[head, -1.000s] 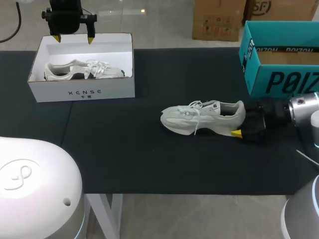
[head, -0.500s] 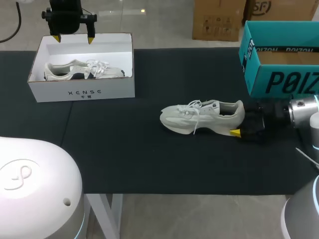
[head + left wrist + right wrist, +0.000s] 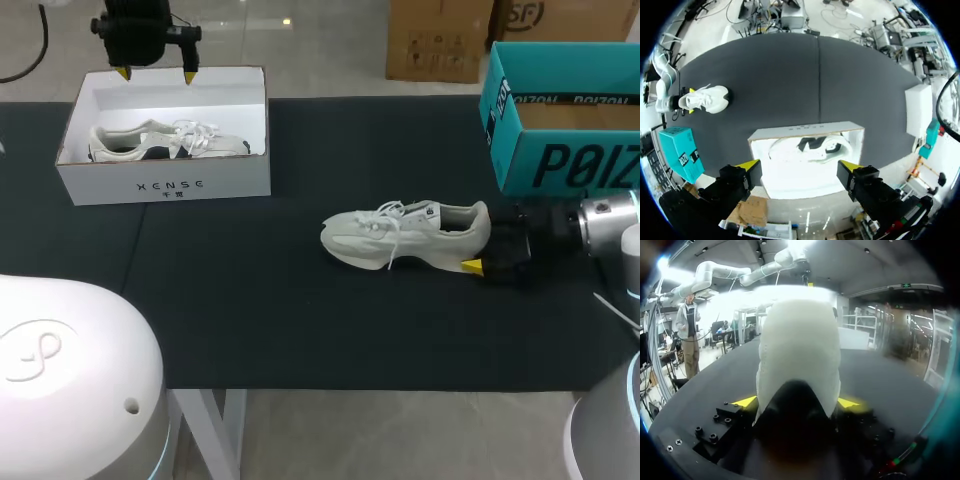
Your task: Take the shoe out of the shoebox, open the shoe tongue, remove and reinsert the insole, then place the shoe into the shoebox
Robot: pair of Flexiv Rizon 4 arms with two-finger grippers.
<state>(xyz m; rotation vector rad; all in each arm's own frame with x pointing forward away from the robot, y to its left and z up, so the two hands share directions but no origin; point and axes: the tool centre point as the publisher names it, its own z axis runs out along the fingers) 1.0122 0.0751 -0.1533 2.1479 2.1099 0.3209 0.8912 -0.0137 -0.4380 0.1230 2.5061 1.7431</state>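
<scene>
Head view gives us the pale shoe (image 3: 405, 235) standing on its sole on the black worktop (image 3: 300, 320), somewhat right of the middle. Its toe points toward the left edge, its heel toward the right edge, and its laces lie loose over the tongue. Right wrist view shows our right gripper (image 3: 796, 402) pinching the heel of that shoe, with one yellow fingertip (image 3: 745, 401) pressed against each side of it low down. Near the far right corner, just beyond that gripper, stands a teal box (image 3: 560, 120) with its top open, apart from the shoe. At the far left corner sits the white shoebox (image 3: 165, 185), lid off, with a second shoe (image 3: 165, 142) lying inside, toe toward the right edge. Our left gripper (image 3: 155, 74) hangs above the far wall of the white shoebox, fingers spread wide and holding nothing. From the left wrist view we look straight down between those spread fingers into the shoebox, with the second shoe below and the held shoe well away across the worktop.
</scene>
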